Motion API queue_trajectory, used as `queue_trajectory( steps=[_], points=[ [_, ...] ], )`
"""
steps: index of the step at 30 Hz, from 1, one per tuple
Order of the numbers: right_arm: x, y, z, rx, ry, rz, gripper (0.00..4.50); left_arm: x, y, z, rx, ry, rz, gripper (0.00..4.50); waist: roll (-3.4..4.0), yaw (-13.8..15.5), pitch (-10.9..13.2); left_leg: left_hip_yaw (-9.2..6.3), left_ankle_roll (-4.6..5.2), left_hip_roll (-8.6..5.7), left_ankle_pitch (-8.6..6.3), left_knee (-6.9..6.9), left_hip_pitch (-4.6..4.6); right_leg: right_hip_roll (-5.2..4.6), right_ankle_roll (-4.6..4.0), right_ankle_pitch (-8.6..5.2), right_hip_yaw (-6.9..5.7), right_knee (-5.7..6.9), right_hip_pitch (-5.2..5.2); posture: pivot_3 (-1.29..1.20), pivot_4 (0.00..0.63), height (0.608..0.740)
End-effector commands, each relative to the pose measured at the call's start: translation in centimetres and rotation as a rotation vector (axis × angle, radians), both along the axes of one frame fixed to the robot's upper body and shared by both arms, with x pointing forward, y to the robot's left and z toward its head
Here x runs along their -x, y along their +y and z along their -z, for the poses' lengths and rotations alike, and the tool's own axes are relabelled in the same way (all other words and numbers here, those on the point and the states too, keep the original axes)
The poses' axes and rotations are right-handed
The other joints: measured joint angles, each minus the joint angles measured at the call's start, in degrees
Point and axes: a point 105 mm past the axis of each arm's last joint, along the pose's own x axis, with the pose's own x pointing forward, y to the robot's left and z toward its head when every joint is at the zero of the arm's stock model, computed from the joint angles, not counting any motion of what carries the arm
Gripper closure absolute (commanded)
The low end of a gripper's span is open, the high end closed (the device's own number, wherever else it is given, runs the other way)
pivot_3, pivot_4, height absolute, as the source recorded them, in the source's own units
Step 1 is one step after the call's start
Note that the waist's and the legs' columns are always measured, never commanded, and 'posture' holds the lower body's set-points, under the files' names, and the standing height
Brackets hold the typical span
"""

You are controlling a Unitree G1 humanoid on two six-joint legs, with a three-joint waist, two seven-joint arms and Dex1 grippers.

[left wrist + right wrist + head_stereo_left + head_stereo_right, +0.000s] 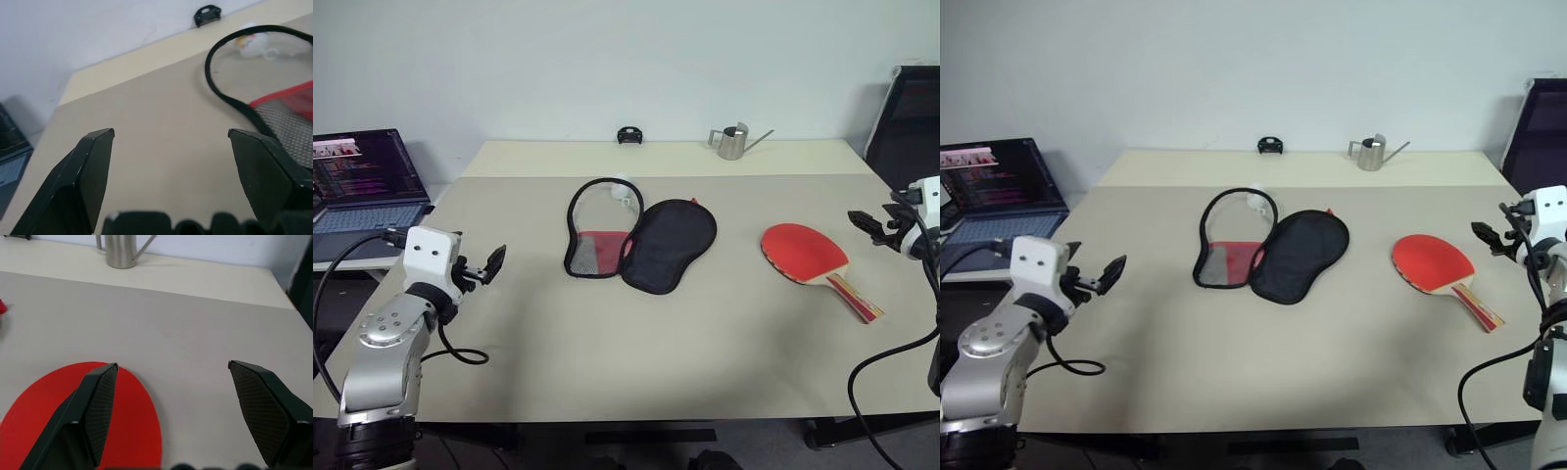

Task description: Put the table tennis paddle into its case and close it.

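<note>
Two grippers, left (493,262) and right (864,223), are hanging spread and empty. Right of centre, the table tennis paddle (806,253) is lying flat; rigid and light, it probably wants gripping by the handle. At centre, the floppy case (641,242) is lying unzipped.

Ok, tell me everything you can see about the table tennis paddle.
The table tennis paddle lies flat on the table, right of the opened case and apart from it. Its round blade is smooth red rubber; the short handle, striped wood, red and dark, points toward the table's near right corner. Nothing grips it: the open right gripper hovers beside its right side.
</note>
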Motion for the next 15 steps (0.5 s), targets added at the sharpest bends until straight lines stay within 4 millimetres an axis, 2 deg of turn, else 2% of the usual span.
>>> queue_trajectory(
  steps=[1, 3, 8, 12, 15],
  points=[
    [-0.7, 1.6, -1.9, 0.03, -0.087, -0.061, 0.58, 0.9, 0.4, -1.9, -0.011, -0.062, 0.008, 0.42, 0.0, -0.1, 0.0, 0.0, 0.0, 0.0, 0.0, 0.0, 0.0, 0.0, 0.0, 0.0, 0.0, 0.0, 0.0, 0.0, 0.15, 0.74],
    [-1.1, 2.6, -1.8, 0.021, -0.098, -0.09, 0.58, 1.1, 1.1, -1.9, 0.013, -0.061, 0.004, 0.42, 0.0, -0.1, 0.0, 0.0, 0.0, 0.01, 0.0, 0.0, 0.02, 0.0, 0.0, 0.0, 0.0, 0.03, -0.01, 0.0, 0.15, 0.74],
    [-1.2, 5.6, -1.1, 0.01, -0.088, -0.241, 0.58, 0.9, -0.3, -2.8, 0.089, -0.077, 0.111, 0.42, 0.0, 0.0, 0.0, -0.01, -0.02, 0.01, 0.01, 0.01, 0.0, 0.0, 0.0, 0.0, -0.01, 0.03, -0.01, 0.0, 0.15, 0.74],
    [-0.3, 10.8, 0.0, 0.037, -0.036, -0.473, 0.58, 0.3, -2.4, -4.7, 0.149, -0.097, 0.266, 0.42, -0.03, 0.2, 0.0, -0.11, -0.08, 0.02, 0.05, 0.04, -0.06, 0.0, 0.0, 0.0, -0.1, 0.03, -0.01, 0.0, 0.15, 0.74],
    [0.5, 14.3, 0.4, 0.011, -0.036, -0.568, 0.58, -0.4, -4.0, -5.9, 0.166, -0.091, 0.375, 0.42, -0.04, 0.1, 0.0, -0.16, -0.09, 0.02, 0.05, 0.06, -0.05, 0.01, 0.01, 0.0, -0.15, 0.07, -0.01, 0.0, 0.15, 0.74]
  ],
)
